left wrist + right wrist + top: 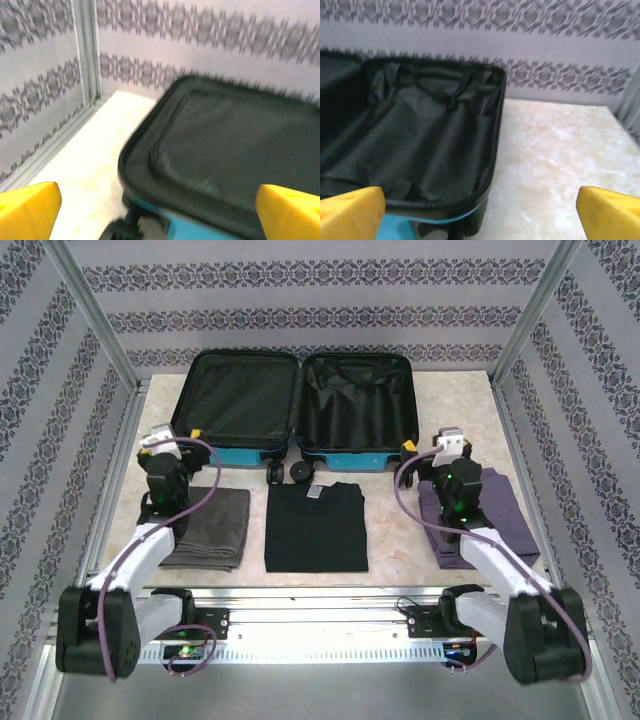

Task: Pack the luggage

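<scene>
The pale marbled surface [400, 530] carried everything, and the luggage [245, 400] lay at its far middle, opened flat into two halves side by side, black fabric lining facing up and the turquoise shell showing only along the near edge. Both arms reached forward from their bases at the near edge, elbows bent and wrists raised, each pointing towards a near outer corner of the case. A folded black shirt [316, 527] lay between the arms, just in front of the case, with a folded grey garment [210, 528] under the left arm and a purple one [503, 508] under the right. The left hand [170, 440] hung above the surface near the case's left corner, jaws spread wide and gripping nothing; the right hand [438, 447] did the same at the right corner. The left wrist view, blurred, gave a close look at the zippered rim and its yellow fingertips [30, 207]. The right wrist view showed creased lining and a strap inside the right half. Black wheels [297, 472] sat at the case's near centre.
</scene>
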Available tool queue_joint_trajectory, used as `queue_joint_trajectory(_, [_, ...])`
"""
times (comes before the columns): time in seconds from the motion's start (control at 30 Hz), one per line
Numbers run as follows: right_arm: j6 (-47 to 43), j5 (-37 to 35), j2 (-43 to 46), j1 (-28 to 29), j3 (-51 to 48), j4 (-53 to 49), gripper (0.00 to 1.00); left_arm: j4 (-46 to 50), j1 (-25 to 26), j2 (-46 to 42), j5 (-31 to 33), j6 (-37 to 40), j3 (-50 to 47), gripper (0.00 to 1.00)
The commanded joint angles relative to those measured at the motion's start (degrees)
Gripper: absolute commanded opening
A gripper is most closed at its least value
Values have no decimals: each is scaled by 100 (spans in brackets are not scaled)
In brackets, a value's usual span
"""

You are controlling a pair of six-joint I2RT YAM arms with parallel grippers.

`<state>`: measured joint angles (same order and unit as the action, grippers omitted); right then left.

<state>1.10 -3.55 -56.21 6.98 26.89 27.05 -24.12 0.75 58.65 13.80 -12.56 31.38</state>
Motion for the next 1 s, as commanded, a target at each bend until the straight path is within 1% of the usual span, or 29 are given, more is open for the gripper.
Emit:
queue_joint_trajectory(0.0, [443, -329, 482, 21, 759, -1642, 98, 1983, 52, -472, -1, -813, 534, 100])
queue_joint_trajectory(0.03, [550, -355, 558, 22, 963, -1968, 98, 2219, 69, -571, -38, -909, 692, 100])
queue_joint_trajectory(0.1, [777, -296, 620, 25, 1336, -2560, 98, 2994, 130, -685, -169, -1176, 1070, 100])
queue_joint_trajectory(0.17, [990, -147, 557, 31, 1666, -3136, 98, 3661, 262, -687, -266, -1421, 1418, 97])
queue_joint_trajectory(0.23, [1306, 133, 393, 44, 1964, -3754, 98, 4347, 424, -622, -506, -1702, 1704, 95])
queue_joint_trajectory(0.3, [1629, 689, 172, 72, 2138, -4361, 98, 5212, 585, -461, -947, -2151, 1996, 93])
queue_joint_trajectory(0.33, [1767, 909, 84, 119, 2146, -4568, 98, 5623, 723, -359, -1208, -2323, 2114, 90])
queue_joint_trajectory(0.37, [1936, 1111, -30, 212, 2108, -4752, 98, 6004, 925, -264, -1333, -2503, 2163, 90])
queue_joint_trajectory(0.4, [2064, 1299, -161, 328, 2032, -4878, 97, 6303, 1194, -177, -1378, -2654, 2156, 90])
queue_joint_trajectory(0.47, [2310, 1456, -357, 571, 1876, -5046, 94, 6725, 1729, -38, -1355, -2950, 2033, 90])
queue_joint_trajectory(0.53, [2537, 1609, -554, 873, 1658, -5078, 91, 6889, 2204, 77, -1421, -3218, 1827, 90])
queue_joint_trajectory(0.6, [2758, 1647, -714, 1174, 1439, -4991, 90, 6831, 2608, 152, -1556, -3462, 1568, 90])
queue_joint_trajectory(0.7, [3018, 1752, -986, 1554, 1157, -4789, 86, 6625, 3035, 208, -1640, -3662, 1284, 90])
queue_joint_trajectory(0.77, [3116, 1802, -1213, 1751, 1069, -4714, 84, 6447, 3207, 257, -1693, -3739, 1141, 91])
queue_joint_trajectory(0.87, [3303, 1872, -1535, 2048, 948, -4542, 79, 6210, 3329, 414, -1857, -3797, 990, 92])
queue_joint_trajectory(0.97, [3482, 1908, -1739, 2264, 834, -4314, 79, 5943, 3434, 711, -1997, -3792, 949, 92])
